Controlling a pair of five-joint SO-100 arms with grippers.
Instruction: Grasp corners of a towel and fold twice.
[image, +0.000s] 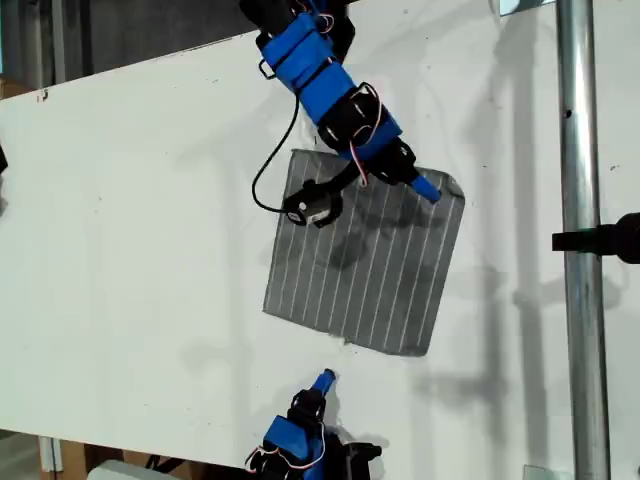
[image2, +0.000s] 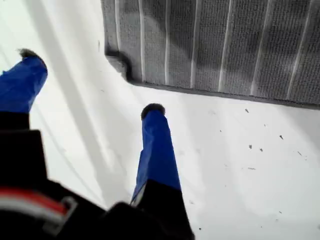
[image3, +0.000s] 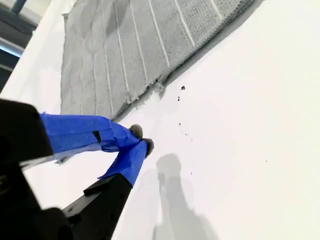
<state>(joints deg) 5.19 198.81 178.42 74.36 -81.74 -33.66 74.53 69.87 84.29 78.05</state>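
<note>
The grey towel (image: 370, 260) with thin white stripes lies flat on the white table (image: 150, 250). My first gripper (image: 425, 188) reaches in from the exterior view's top and hangs by the towel's far edge near a corner (image: 455, 186). In the first wrist view this gripper (image2: 90, 85) is open and empty, its blue fingers (image2: 157, 145) over bare table just short of a towel corner (image2: 116, 60). My second gripper (image: 325, 378) sits at the exterior view's bottom, below the towel's near edge. Its tips (image3: 140, 139) are shut on nothing, close to a frayed spot (image3: 160, 88) on that edge.
A vertical metal pole (image: 580, 300) with a black clamp (image: 605, 240) stands at the exterior view's right. The table's far edge (image: 130, 65) runs across that view's upper left. A black cable and small camera (image: 310, 205) hang from the first arm over the towel.
</note>
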